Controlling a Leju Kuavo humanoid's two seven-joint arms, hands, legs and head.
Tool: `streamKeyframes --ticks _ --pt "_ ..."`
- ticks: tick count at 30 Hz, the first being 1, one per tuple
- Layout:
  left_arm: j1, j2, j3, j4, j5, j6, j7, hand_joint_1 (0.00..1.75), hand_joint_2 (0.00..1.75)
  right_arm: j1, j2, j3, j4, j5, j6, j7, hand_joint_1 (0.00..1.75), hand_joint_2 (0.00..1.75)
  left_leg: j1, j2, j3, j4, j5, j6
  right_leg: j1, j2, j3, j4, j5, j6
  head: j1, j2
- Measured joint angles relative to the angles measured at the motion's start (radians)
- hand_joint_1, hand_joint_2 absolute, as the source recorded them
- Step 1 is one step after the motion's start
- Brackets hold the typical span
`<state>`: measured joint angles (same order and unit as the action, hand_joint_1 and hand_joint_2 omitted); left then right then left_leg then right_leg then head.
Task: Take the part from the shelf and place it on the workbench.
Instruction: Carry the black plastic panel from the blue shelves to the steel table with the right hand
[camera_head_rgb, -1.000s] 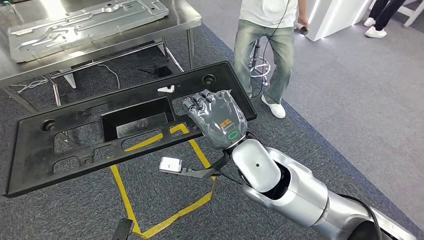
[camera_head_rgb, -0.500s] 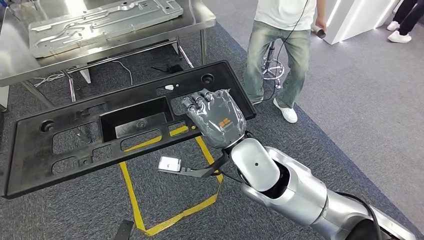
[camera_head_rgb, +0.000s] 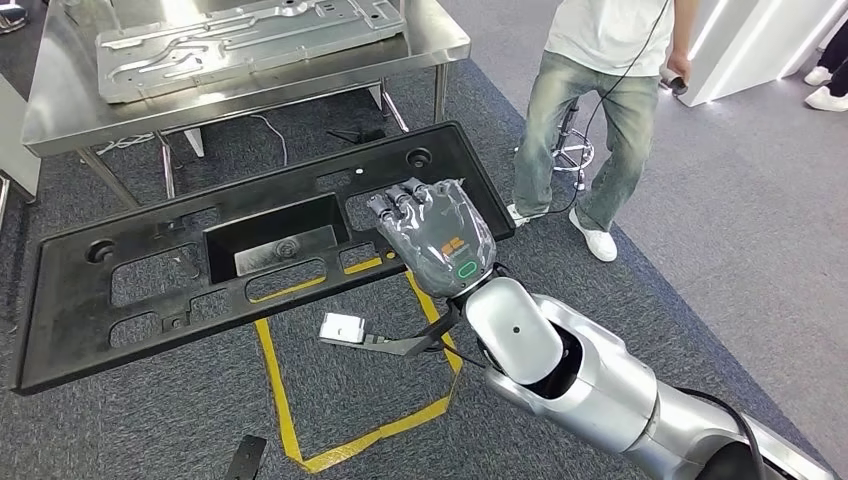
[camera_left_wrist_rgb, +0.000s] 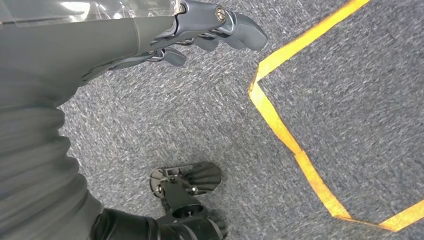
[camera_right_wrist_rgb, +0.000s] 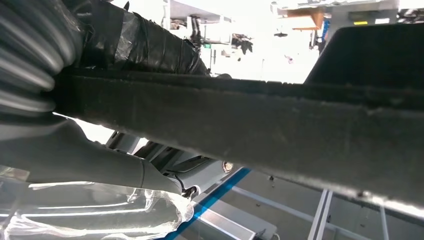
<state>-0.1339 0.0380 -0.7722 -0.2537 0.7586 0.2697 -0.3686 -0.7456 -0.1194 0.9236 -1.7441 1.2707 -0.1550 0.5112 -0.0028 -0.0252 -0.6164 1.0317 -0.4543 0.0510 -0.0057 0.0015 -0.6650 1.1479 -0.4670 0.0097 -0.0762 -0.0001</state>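
The right hand (camera_head_rgb: 437, 238) grips the part (camera_head_rgb: 150, 290), a long black plastic panel with rectangular cut-outs and round bosses. The fingers (camera_head_rgb: 395, 203) hook over the panel's near edge into a cut-out, clamped on the material; in the right wrist view the panel edge (camera_right_wrist_rgb: 250, 112) runs between the thumb and the fingers. The panel is carried in the air, roughly level, above the grey carpet and the yellow floor tape (camera_head_rgb: 275, 385). Most of its length extends away from the fingers toward the robot's left, unsupported.

The left hand (camera_left_wrist_rgb: 165, 40) hangs over the carpet, holding nothing, its fingers loosely apart and partly curled.

Beyond the fingertips of the right hand, past the far edge of the panel, stands the steel workbench (camera_head_rgb: 60, 110), well apart from the panel. A stamped metal sheet (camera_head_rgb: 240, 35) already lies on the bench top. A person (camera_head_rgb: 600, 100) in jeans stands beyond the panel's right end.

Step in hand, as judged: transport. The part is off the shelf and not yet on the workbench.

The next move calls for approach to the bench, then raising the panel above the bench top before lowering it. The single off-centre grip leaves the free end liable to sag or swing; the sheet on the bench limits free surface.
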Motion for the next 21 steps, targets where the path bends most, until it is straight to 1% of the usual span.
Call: streamKeyframes --ticks 1,2,4,6,7,8,10,11,12,13,14,15,16,17,18,19,21 --pt "0.000 -0.001 0.000 0.000 0.000 0.000 0.000 0.00 1.75 -0.001 0.000 0.000 0.000 0.000 0.000 0.000 1.75 1.75 -0.001 -0.003 0.000 0.001 -0.002 -0.002 0.003 0.003 0.024 -0.057 0.022 -0.006 0.000 0.000" --pt "-0.001 -0.001 0.000 0.000 0.000 0.000 0.000 0.00 1.75 -0.002 0.000 0.000 0.000 0.000 0.000 0.000 1.75 1.75 -0.001 -0.005 -0.002 0.002 -0.002 -0.006 0.006 0.005 0.038 -0.091 0.031 -0.010 0.000 0.000" --pt "0.000 -0.001 -0.001 0.000 0.000 0.005 0.001 0.00 1.75 -0.003 0.000 0.000 0.000 -0.009 -0.001 -0.001 1.75 1.75 -0.001 -0.009 -0.005 0.000 -0.001 -0.015 0.008 0.005 0.045 -0.109 0.029 -0.013 0.000 0.000" --pt "0.002 0.002 -0.002 0.000 0.001 0.022 0.007 0.00 1.75 -0.003 0.000 0.000 0.000 -0.038 -0.002 -0.006 1.75 1.75 -0.001 -0.006 -0.010 0.007 -0.009 -0.024 0.003 0.002 0.050 -0.118 0.032 -0.019 0.000 0.000" --pt "0.002 0.003 -0.002 0.000 0.002 0.031 0.010 0.00 1.75 -0.003 0.000 0.000 0.000 -0.058 -0.002 -0.010 1.75 1.75 -0.001 -0.002 -0.020 0.030 -0.025 -0.029 0.000 -0.001 0.054 -0.124 0.034 -0.023 -0.001 0.000" --pt "0.001 0.004 -0.002 0.000 0.003 0.039 0.013 0.00 1.75 -0.003 0.000 0.000 0.000 -0.077 -0.003 -0.014 1.75 1.75 0.000 0.004 -0.040 0.074 -0.049 -0.035 -0.003 -0.004 0.058 -0.128 0.035 -0.026 -0.002 0.000" --pt "0.000 0.005 -0.003 0.000 0.004 0.045 0.015 0.00 1.75 -0.002 0.001 0.000 0.000 -0.108 -0.004 -0.018 1.75 1.75 0.005 0.011 -0.103 0.202 -0.105 -0.044 -0.003 -0.011 0.060 -0.128 0.033 -0.029 -0.004 0.000" --pt "0.000 0.006 -0.004 0.000 0.004 0.046 0.015 0.00 1.75 -0.002 0.001 0.000 0.000 -0.117 -0.004 -0.018 1.75 1.75 0.008 0.013 -0.131 0.253 -0.118 -0.049 -0.003 -0.013 0.060 -0.128 0.032 -0.030 -0.004 0.000" --pt "0.002 0.007 -0.004 0.000 0.005 0.047 0.015 0.00 1.75 -0.001 0.001 0.000 0.000 -0.124 -0.003 -0.018 1.75 1.75 0.010 0.014 -0.146 0.275 -0.115 -0.052 -0.004 -0.014 0.060 -0.127 0.030 -0.030 -0.004 0.000" --pt "0.003 0.009 -0.004 0.000 0.005 0.047 0.015 0.00 1.75 0.000 0.001 0.000 0.000 -0.128 -0.003 -0.018 1.75 1.75 0.013 0.016 -0.141 0.259 -0.095 -0.055 -0.005 -0.015 0.061 -0.126 0.029 -0.028 -0.004 0.000" --pt "0.004 0.010 -0.004 0.000 0.005 0.047 0.015 0.00 1.75 0.000 0.001 0.000 0.000 -0.130 -0.003 -0.018 1.75 1.75 0.015 0.019 -0.115 0.201 -0.058 -0.057 -0.007 -0.015 0.061 -0.123 0.027 -0.025 -0.004 0.000" --pt "0.003 0.011 -0.004 0.000 0.006 0.047 0.015 0.00 1.75 0.000 0.001 0.000 0.000 -0.132 -0.003 -0.018 1.75 1.75 0.017 0.021 -0.080 0.128 -0.027 -0.058 -0.009 -0.015 0.062 -0.120 0.024 -0.021 -0.004 0.000" --pt "0.002 0.011 -0.004 0.000 0.006 0.047 0.015 0.00 1.75 0.000 0.001 0.000 0.000 -0.133 -0.003 -0.018 1.75 1.75 0.016 0.023 -0.047 0.064 -0.004 -0.058 -0.010 -0.015 0.063 -0.119 0.022 -0.016 -0.004 0.000" --pt "0.000 0.011 -0.005 0.000 0.006 0.047 0.015 0.00 1.75 0.000 0.001 0.000 0.000 -0.133 -0.003 -0.018 1.75 1.75 0.014 0.023 -0.022 0.015 0.009 -0.055 -0.010 -0.015 0.064 -0.119 0.020 -0.010 -0.004 0.000" --pt "0.000 0.011 -0.005 0.000 0.006 0.047 0.015 0.00 1.75 -0.001 0.001 0.000 0.000 -0.134 -0.003 -0.018 1.75 1.75 0.010 0.021 -0.013 -0.003 0.008 -0.050 -0.011 -0.016 0.065 -0.120 0.020 -0.004 -0.004 0.000" --pt "0.000 0.011 -0.005 0.000 0.006 0.047 0.015 0.00 1.75 -0.002 0.001 0.000 0.000 -0.137 -0.003 -0.018 1.75 1.75 0.006 0.019 -0.012 -0.004 0.007 -0.043 -0.009 -0.016 0.066 -0.123 0.021 0.002 -0.003 0.000" --pt "0.001 0.011 -0.006 0.000 0.007 0.047 0.016 0.00 1.75 -0.003 0.001 0.000 0.000 -0.147 -0.003 -0.019 1.75 1.75 0.007 0.017 -0.008 -0.010 0.010 -0.029 -0.010 -0.016 0.068 -0.123 0.018 0.012 -0.001 0.000"
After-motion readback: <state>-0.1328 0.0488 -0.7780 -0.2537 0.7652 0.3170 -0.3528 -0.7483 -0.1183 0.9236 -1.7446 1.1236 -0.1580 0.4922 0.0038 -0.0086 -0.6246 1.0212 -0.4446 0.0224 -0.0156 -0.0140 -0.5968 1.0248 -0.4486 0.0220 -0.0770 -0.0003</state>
